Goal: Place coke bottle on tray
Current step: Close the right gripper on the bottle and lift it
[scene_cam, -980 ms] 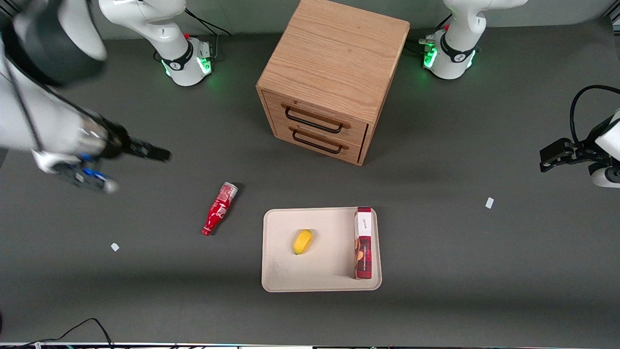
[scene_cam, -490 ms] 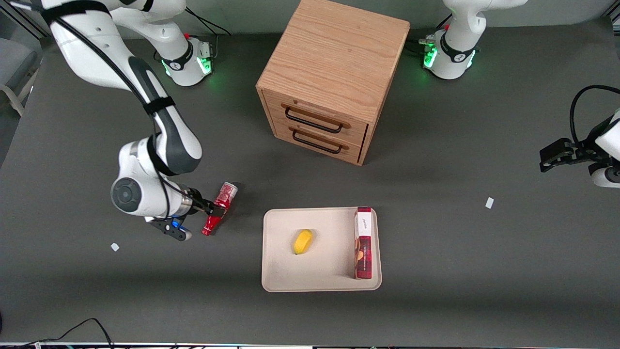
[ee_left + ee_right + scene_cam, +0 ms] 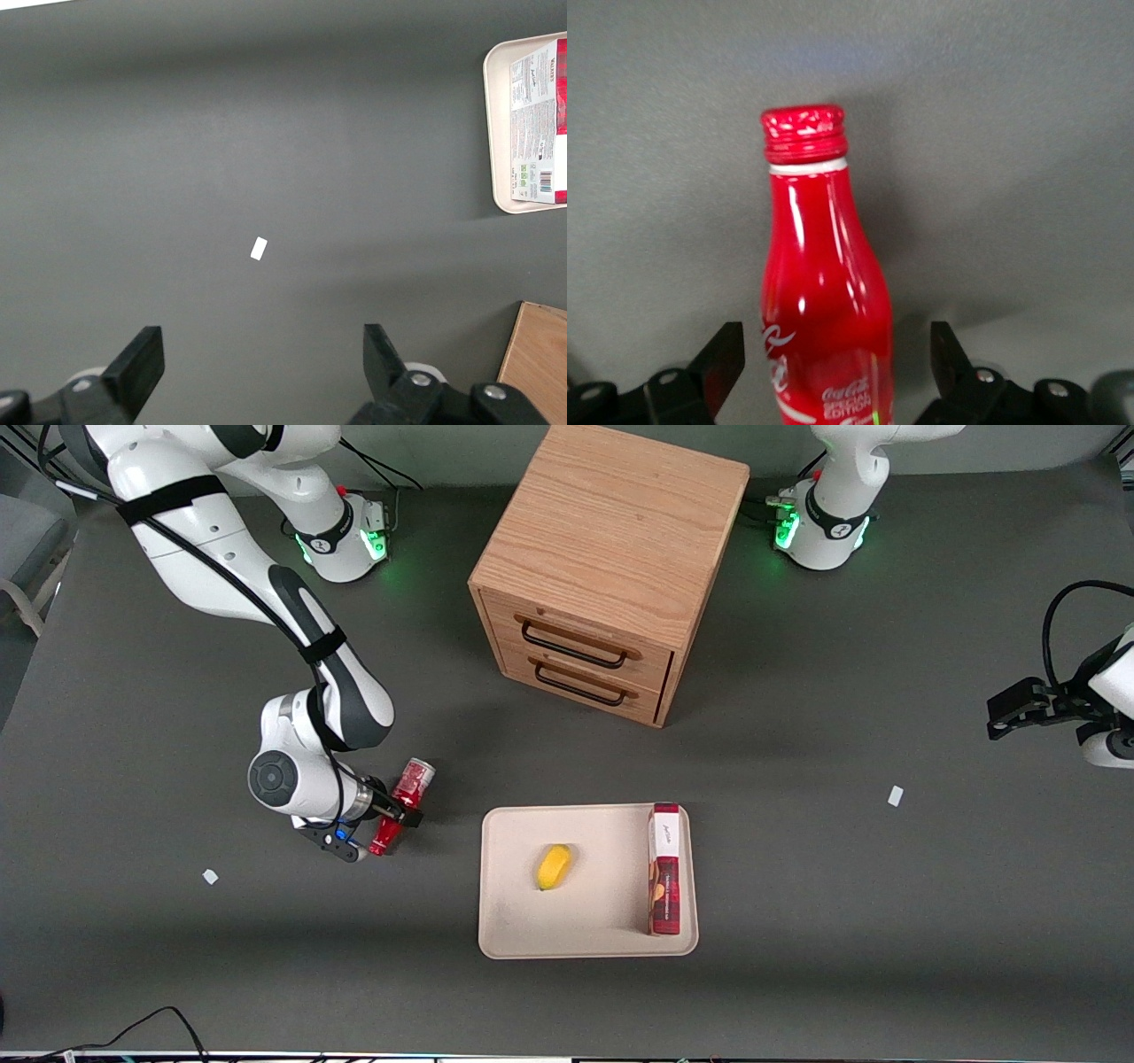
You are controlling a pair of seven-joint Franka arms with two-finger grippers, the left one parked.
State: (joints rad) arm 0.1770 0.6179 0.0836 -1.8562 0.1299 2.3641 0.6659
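Note:
The coke bottle (image 3: 414,779), red with white script, lies on the dark table beside the tray, its silvery base farther from the front camera than its red cap. My right gripper (image 3: 398,812) is low over the bottle's middle. In the right wrist view the gripper (image 3: 834,365) is open, its black fingers (image 3: 723,361) either side of the bottle (image 3: 822,274) with a gap on each side. The beige tray (image 3: 602,837) lies near the table's middle; its corner also shows in the left wrist view (image 3: 493,133).
On the tray lie a yellow banana-like fruit (image 3: 554,866) and a red-and-white box (image 3: 664,868). A wooden two-drawer cabinet (image 3: 611,567) stands farther from the front camera than the tray. Small white scraps (image 3: 210,876) (image 3: 896,795) lie on the table.
My right arm has swung in from the working arm's end of the table and come down at the bottle. The gripper now straddles the bottle. The bottle has not moved.

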